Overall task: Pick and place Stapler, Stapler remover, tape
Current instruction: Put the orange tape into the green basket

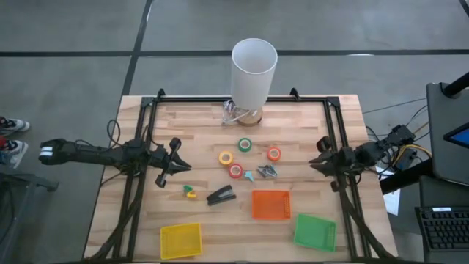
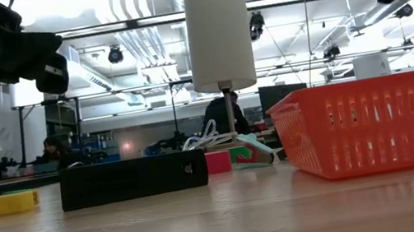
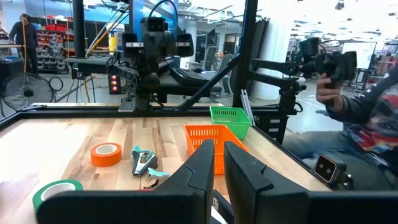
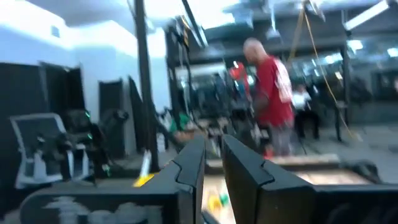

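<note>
Starting at the lower edge of the high view, you are looking at three baskets sitting along the near side of the table (image 1: 146,220): a yellow basket (image 1: 180,240) at lower left, a green basket (image 1: 315,232) at lower right, and an orange basket (image 1: 270,204) just above and between them. The stapler (image 1: 220,196) is lying left of the orange basket, with a small yellow-green piece (image 1: 190,192) beside it; what that piece is stays hard to make out.

Above these, the tape rolls are sitting around the frame's centre: red tape (image 1: 235,171), yellow tape (image 1: 226,158), green tape (image 1: 245,144) and orange tape (image 1: 273,153). A metal stapler remover (image 1: 267,171) is lying just right of the red roll.

At the top centre a white lamp (image 1: 253,70) is standing on the table's far edge.

Your left tool (image 1: 174,166) is hovering at centre left, its fingers nearly closed with a narrow gap and holding nothing. Your right tool (image 1: 322,154) is moving at centre right, likewise narrow and empty.

In the low view the stapler is blocking most of what lies behind it.
</note>
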Tool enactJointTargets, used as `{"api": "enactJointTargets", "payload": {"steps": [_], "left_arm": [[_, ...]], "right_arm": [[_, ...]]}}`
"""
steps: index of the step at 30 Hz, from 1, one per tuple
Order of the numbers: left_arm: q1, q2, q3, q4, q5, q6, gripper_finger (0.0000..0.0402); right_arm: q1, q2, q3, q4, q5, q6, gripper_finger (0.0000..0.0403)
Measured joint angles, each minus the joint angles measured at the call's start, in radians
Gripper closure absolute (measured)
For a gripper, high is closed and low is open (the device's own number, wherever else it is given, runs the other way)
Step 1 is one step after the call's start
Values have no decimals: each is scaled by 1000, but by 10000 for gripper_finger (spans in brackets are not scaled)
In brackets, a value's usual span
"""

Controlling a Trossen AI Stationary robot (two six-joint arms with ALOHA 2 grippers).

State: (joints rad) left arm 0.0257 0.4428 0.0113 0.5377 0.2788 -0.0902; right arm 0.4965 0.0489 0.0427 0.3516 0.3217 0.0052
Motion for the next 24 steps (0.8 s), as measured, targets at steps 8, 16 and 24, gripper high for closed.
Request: {"api": "enactJointTargets", "payload": {"steps": [8, 16, 24], "left_arm": [[0, 0, 0, 0, 0, 0, 362], [0, 0, 0, 0, 0, 0, 362], [0, 0, 0, 0, 0, 0, 362]], "right_arm": [[1, 86, -24, 0, 213, 122, 351], [-5, 332, -32, -2, 476, 457, 350], [-171, 625, -29, -5, 450, 802, 288]]}}
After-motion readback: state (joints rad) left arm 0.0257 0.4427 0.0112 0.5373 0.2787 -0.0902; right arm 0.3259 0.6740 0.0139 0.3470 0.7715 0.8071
